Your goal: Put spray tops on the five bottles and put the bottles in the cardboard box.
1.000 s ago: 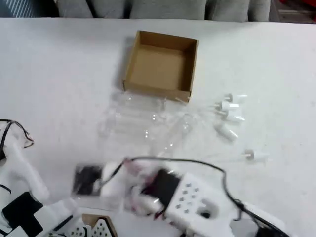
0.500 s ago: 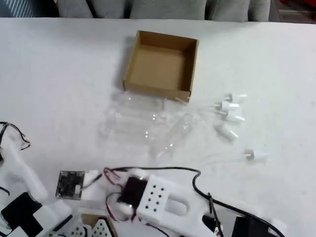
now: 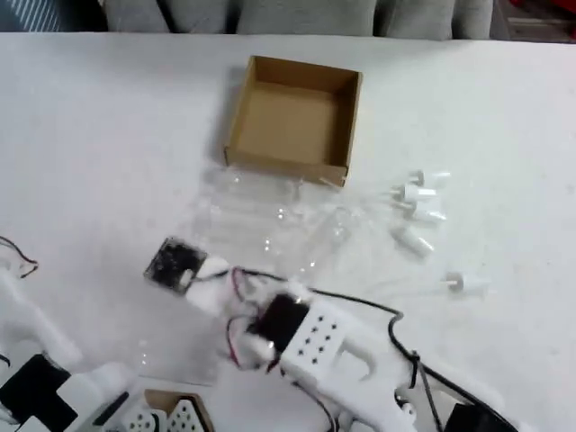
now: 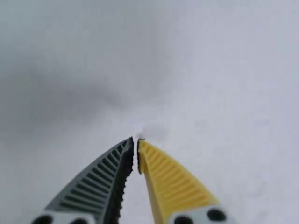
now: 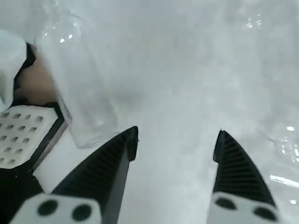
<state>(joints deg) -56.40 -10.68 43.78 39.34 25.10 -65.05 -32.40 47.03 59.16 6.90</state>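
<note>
Several clear bottles [image 3: 270, 223] lie in a loose cluster on the white table just in front of the open cardboard box [image 3: 286, 166]. White spray tops [image 3: 416, 202] lie to their right, one more [image 3: 459, 284] nearer the front. My right arm [image 3: 310, 340] comes in from the lower right, its wrist camera board [image 3: 175, 264] in front of the cluster. My right gripper [image 5: 177, 135] is open above bare table, and one clear bottle [image 5: 79, 88] lies close beside a black finger [image 5: 107, 163]. My left gripper [image 4: 136, 140] is shut over bare table with nothing in it.
The left arm's white base parts [image 3: 54, 387] and a brown piece [image 3: 184, 405] sit at the front left edge, close to the near bottle. More clear bottles [image 5: 280, 140] lie on the open gripper's other side. Chairs stand behind the far edge.
The right arm's wrist swung to the front left, then up the table towards the bottle cluster. The left arm's cable has slid further left.
</note>
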